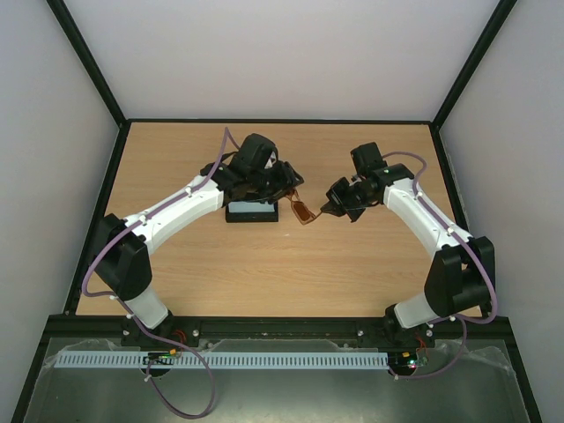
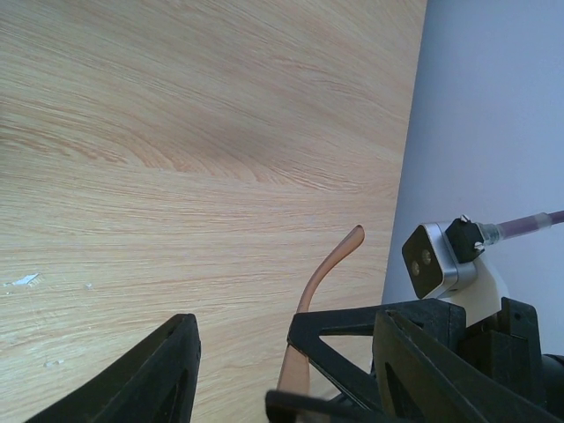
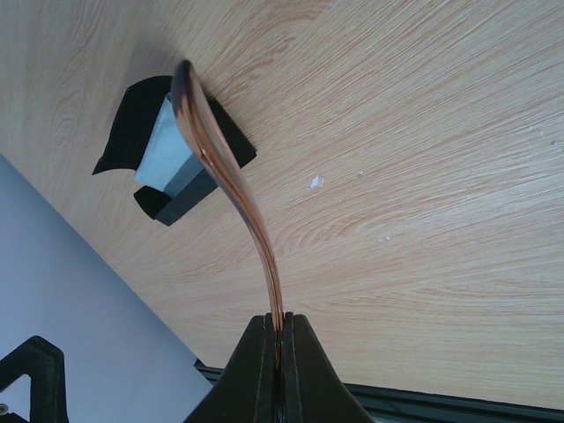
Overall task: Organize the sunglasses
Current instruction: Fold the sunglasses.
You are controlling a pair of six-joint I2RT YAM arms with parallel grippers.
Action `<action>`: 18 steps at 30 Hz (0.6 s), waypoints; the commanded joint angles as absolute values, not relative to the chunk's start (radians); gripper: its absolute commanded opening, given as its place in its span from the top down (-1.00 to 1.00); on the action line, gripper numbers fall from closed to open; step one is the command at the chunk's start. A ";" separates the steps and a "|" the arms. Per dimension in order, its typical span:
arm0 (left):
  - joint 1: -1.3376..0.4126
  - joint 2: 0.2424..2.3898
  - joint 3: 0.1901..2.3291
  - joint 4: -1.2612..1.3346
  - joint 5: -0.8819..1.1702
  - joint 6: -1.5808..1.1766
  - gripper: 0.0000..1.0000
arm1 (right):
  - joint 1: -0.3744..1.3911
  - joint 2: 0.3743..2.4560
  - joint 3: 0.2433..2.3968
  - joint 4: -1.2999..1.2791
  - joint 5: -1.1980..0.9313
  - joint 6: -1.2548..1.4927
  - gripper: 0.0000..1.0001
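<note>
The sunglasses (image 1: 302, 210) are thin and amber-brown and hang above the table between the two arms. My right gripper (image 1: 324, 210) is shut on them. In the right wrist view the thin amber edge (image 3: 233, 189) rises from the closed jaws (image 3: 282, 330). My left gripper (image 1: 286, 183) is open just behind the glasses. In the left wrist view one temple arm (image 2: 330, 273) stands between its spread fingers (image 2: 242, 370), close to the right finger (image 2: 352, 348). The black case (image 1: 251, 212) lies under the left wrist, with the light blue cloth (image 3: 167, 154) on it.
The right arm's wrist camera (image 2: 432, 260) shows close to the left gripper. The black frame rail (image 3: 441, 405) runs along the table edge. White walls stand at the back and both sides. Small white specks (image 3: 315, 181) lie on the wood.
</note>
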State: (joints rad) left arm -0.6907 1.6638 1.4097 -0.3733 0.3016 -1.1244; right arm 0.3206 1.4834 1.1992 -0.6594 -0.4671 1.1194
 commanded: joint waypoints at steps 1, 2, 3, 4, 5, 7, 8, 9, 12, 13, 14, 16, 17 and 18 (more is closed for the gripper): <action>-0.685 1.654 1.451 -0.403 0.287 -1.108 -0.12 | 0.324 1.497 1.186 -0.684 -0.483 1.126 0.97; -0.683 1.654 1.453 -0.405 0.287 -1.107 -0.13 | 0.325 1.500 1.186 -0.687 -0.482 1.126 0.97; -0.683 1.654 1.453 -0.408 0.286 -1.106 -0.12 | 0.325 1.501 1.188 -0.687 -0.481 1.125 0.97; -0.683 1.655 1.454 -0.410 0.285 -1.105 -0.11 | 0.325 1.501 1.188 -0.688 -0.479 1.123 0.97; -0.681 1.655 1.455 -0.411 0.286 -1.106 -0.08 | 0.325 1.502 1.190 -0.689 -0.479 1.122 0.97; -0.681 1.657 1.456 -0.411 0.288 -1.106 -0.02 | 0.325 1.503 1.186 -0.690 -0.476 1.120 0.97; -0.681 1.659 1.458 -0.413 0.289 -1.107 0.02 | 0.325 1.503 1.187 -0.689 -0.476 1.120 0.97; -0.681 1.663 1.459 -0.414 0.290 -1.106 0.05 | 0.325 1.505 1.187 -0.690 -0.476 1.120 0.97; -0.681 1.669 1.463 -0.419 0.297 -1.107 0.14 | 0.325 1.507 1.190 -0.690 -0.474 1.120 0.97; -0.681 1.670 1.463 -0.420 0.299 -1.105 0.18 | 0.326 1.508 1.191 -0.688 -0.475 1.121 0.97; -0.681 1.672 1.465 -0.422 0.299 -1.105 0.20 | 0.325 1.508 1.193 -0.687 -0.474 1.121 0.97; -0.681 1.674 1.465 -0.427 0.299 -1.103 0.26 | 0.325 1.511 1.195 -0.686 -0.475 1.123 0.97; -0.681 1.675 1.465 -0.429 0.299 -1.103 0.28 | 0.325 1.510 1.196 -0.685 -0.475 1.124 0.97; -0.681 1.676 1.465 -0.430 0.299 -1.102 0.28 | 0.325 1.510 1.198 -0.686 -0.474 1.125 0.97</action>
